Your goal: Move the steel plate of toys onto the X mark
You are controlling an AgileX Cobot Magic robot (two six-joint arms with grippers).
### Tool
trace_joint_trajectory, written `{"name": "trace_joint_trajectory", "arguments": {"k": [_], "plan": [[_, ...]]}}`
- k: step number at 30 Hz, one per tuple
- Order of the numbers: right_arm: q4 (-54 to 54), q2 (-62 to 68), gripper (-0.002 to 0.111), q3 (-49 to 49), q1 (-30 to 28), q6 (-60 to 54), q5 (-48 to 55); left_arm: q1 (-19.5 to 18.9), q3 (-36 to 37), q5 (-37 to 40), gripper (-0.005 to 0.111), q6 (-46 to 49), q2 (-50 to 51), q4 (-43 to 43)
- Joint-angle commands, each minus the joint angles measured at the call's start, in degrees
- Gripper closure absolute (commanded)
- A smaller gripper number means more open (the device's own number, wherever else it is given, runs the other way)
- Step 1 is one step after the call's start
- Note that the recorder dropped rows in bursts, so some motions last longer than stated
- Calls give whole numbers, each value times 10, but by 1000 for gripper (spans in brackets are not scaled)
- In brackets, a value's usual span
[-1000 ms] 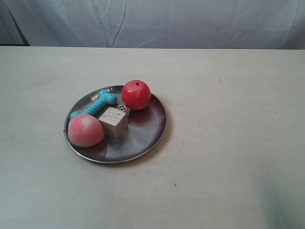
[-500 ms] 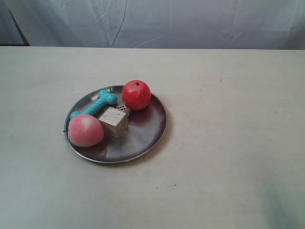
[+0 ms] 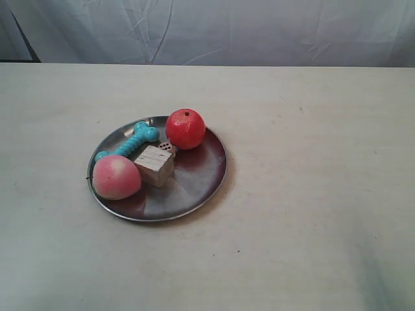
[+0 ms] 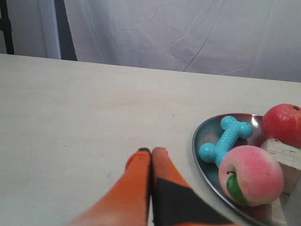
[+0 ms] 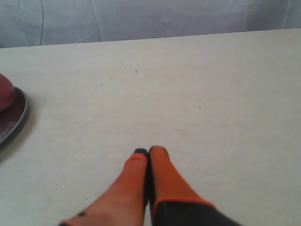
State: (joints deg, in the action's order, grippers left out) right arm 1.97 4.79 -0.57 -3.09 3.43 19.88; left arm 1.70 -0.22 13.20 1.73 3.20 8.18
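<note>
Ext high, wrists low; share plate

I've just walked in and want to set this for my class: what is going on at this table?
Nothing is being handled at this moment. The steel plate sits flat on the table, carrying a teal bone, red apple, peach, wooden cube and small die. The left gripper is shut and empty, well short of the plate. The right gripper, also shut and empty, is farther off. The X mark cannot be picked out for sure.
</note>
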Motion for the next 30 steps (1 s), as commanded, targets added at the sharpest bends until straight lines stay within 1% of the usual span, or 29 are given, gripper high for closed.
{"name": "trace_joint_trajectory", "arguments": {"k": [1,4,30], "plan": [[1,-2,105,2,-3,-4,-9,-2,2,0,107,-3,-32,-16],[1,-2,105,2,-3,-4,-9,-2,2,0,107,-2,-32,-29],[1,-2,105,2,-3,-4,-9,-2,2,-1,107,-2,-32,-29]]}}
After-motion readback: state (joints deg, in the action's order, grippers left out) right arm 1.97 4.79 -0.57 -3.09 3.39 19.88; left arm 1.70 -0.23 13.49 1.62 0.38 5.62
